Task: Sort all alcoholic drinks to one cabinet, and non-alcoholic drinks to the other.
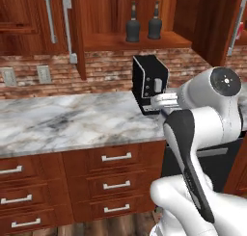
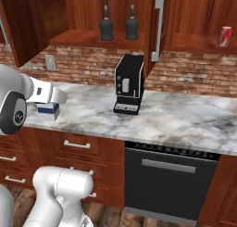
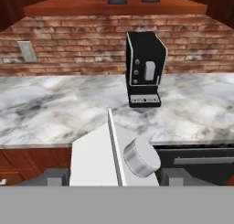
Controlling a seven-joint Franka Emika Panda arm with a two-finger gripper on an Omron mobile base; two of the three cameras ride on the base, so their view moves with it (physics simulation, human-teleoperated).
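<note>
Closed two-finger gripper [image 2: 51,97] clamped on a small white-and-blue gable-top milk carton [image 3: 93,161], held upright by its sides out in front of the black boxy coffee machine [image 2: 128,85], probably so as to travel level. Two dark squat long-necked bottles [image 2: 106,23] [image 2: 132,23] side by side on the open reddish-brown cabinet shelf [image 2: 78,37] directly above the machine. Small red soda can [image 2: 224,36] apart on the adjoining cabinet shelf [image 2: 194,44], above and right of the machine.

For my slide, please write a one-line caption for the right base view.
Two dark bottles and a red soda can stand in open cabinets above a coffee machine.
</note>
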